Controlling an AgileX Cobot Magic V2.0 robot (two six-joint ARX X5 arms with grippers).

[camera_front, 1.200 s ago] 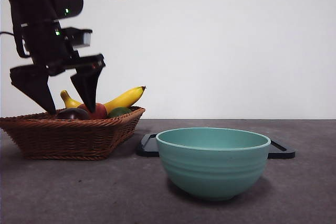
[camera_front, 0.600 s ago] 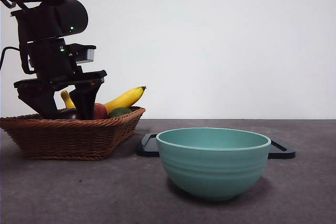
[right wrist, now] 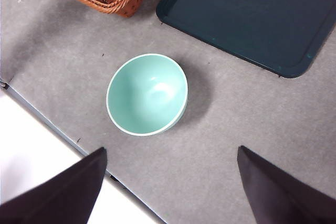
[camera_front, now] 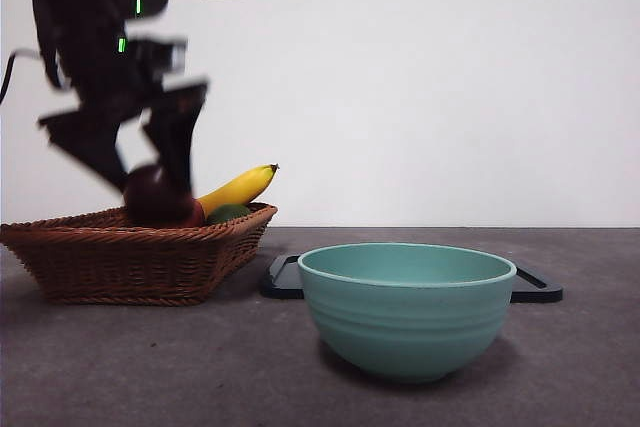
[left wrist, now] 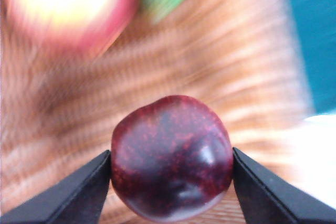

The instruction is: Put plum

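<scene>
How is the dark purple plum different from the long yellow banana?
The round, dark purple-maroon plum is nearly black, while the long, curved banana is bright yellow. The plum is clamped between the left gripper's two black jaws, just above the brown woven basket; the banana lies in the basket, its tip poking up over the rim. Both are fruit with smooth skin.

Plum [left wrist: 172, 156]: round, glossy, dark maroon-purple, finely speckled red, shallow crease near one side. Clamped on both sides between the jaws of the left end effector [left wrist: 172, 169]. Raised just above the wicker basket [camera_front: 130, 257] rim, over the basket's interior, clear of the other fruit. Blurred in front view.
</scene>
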